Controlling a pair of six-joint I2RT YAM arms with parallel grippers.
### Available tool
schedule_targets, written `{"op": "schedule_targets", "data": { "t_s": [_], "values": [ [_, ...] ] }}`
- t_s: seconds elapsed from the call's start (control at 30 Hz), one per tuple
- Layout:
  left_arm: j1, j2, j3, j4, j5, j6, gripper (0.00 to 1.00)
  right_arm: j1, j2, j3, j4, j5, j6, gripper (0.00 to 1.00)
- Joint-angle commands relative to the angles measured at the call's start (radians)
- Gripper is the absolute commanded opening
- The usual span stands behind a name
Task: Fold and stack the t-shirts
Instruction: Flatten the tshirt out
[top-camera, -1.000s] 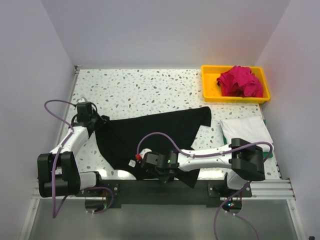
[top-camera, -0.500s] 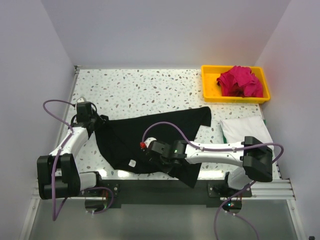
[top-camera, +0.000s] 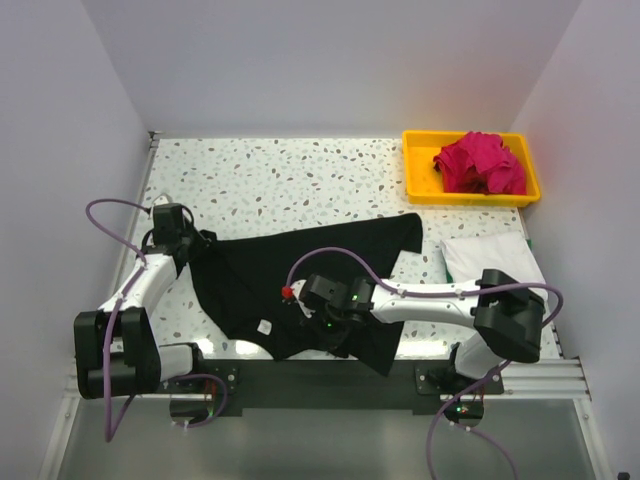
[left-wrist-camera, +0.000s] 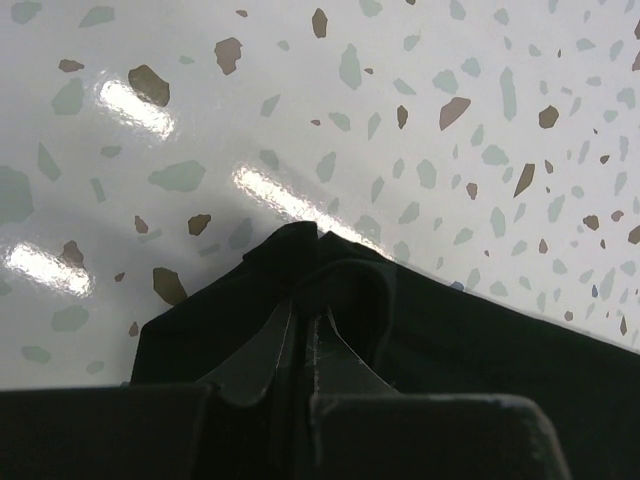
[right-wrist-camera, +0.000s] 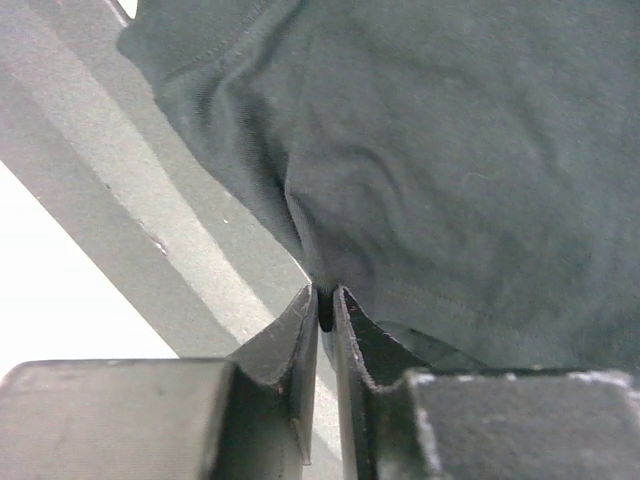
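Note:
A large black t-shirt (top-camera: 300, 260) lies spread across the speckled table, its small white label (top-camera: 264, 325) near the front edge. My left gripper (top-camera: 196, 243) is shut on the shirt's left corner, and a bunched fold (left-wrist-camera: 340, 285) sits at its tips (left-wrist-camera: 305, 318). My right gripper (top-camera: 303, 312) is low over the shirt's near hem. Its jaws (right-wrist-camera: 325, 295) stand almost together with a pinch of black cloth (right-wrist-camera: 440, 150) between the tips. A folded white t-shirt (top-camera: 490, 255) lies at the right. A magenta t-shirt (top-camera: 482, 163) is heaped in the tray.
The yellow tray (top-camera: 420, 190) stands at the back right corner. A dark rail (right-wrist-camera: 120, 200) runs along the table's near edge just under the right gripper. Purple cables loop off both arms. Walls close in the left, right and back sides.
My right gripper has barely moved along the near hem, and its jaws have eased apart a little. The left arm has held still.

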Motion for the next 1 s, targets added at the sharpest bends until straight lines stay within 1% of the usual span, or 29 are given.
{"op": "schedule_targets", "data": {
  "t_s": [0.0, 0.03, 0.13, 0.17, 0.23, 0.3, 0.33, 0.37, 0.43, 0.5, 0.67, 0.73, 0.9, 0.97],
  "values": [
    [0.007, -0.014, -0.003, 0.022, -0.018, 0.026, 0.0, -0.017, 0.017, 0.008, 0.053, -0.064, -0.011, 0.18],
    [0.007, -0.014, -0.001, 0.022, -0.017, 0.026, 0.0, -0.02, 0.02, 0.006, 0.061, -0.07, -0.008, 0.2],
    [0.007, -0.014, -0.001, 0.023, -0.017, 0.026, 0.0, -0.029, 0.027, 0.005, 0.064, -0.086, -0.003, 0.22],
    [0.007, -0.013, -0.001, 0.025, -0.017, 0.026, 0.0, -0.031, 0.031, 0.003, 0.066, -0.09, -0.002, 0.26],
    [0.008, -0.011, -0.001, 0.023, -0.015, 0.026, 0.0, -0.032, 0.04, 0.003, 0.069, -0.102, 0.0, 0.3],
    [0.007, -0.01, -0.003, 0.026, -0.017, 0.026, 0.0, -0.032, 0.048, 0.001, 0.07, -0.106, 0.003, 0.31],
    [0.008, -0.011, -0.003, 0.026, -0.014, 0.027, 0.0, -0.034, 0.05, 0.001, 0.067, -0.103, 0.006, 0.33],
    [0.007, -0.01, -0.003, 0.026, -0.015, 0.027, 0.0, -0.036, 0.051, 0.001, 0.067, -0.103, 0.005, 0.33],
    [0.008, -0.01, -0.003, 0.026, -0.015, 0.027, 0.0, -0.037, 0.053, 0.001, 0.067, -0.096, 0.003, 0.27],
    [0.005, -0.01, -0.004, 0.03, -0.01, 0.029, 0.0, -0.039, 0.056, 0.001, 0.067, -0.098, 0.005, 0.27],
    [0.007, -0.011, -0.006, 0.03, -0.01, 0.029, 0.0, -0.048, 0.051, -0.003, 0.07, -0.116, 0.005, 0.32],
    [0.008, -0.01, -0.006, 0.031, -0.01, 0.029, 0.0, -0.049, 0.054, -0.002, 0.064, -0.121, -0.003, 0.36],
    [0.007, -0.011, -0.006, 0.03, -0.007, 0.029, 0.0, -0.052, 0.056, 0.009, 0.064, -0.144, -0.008, 0.34],
    [0.007, -0.011, -0.007, 0.031, -0.006, 0.03, 0.0, -0.059, 0.05, 0.009, 0.063, -0.139, -0.003, 0.27]
  ]
}}
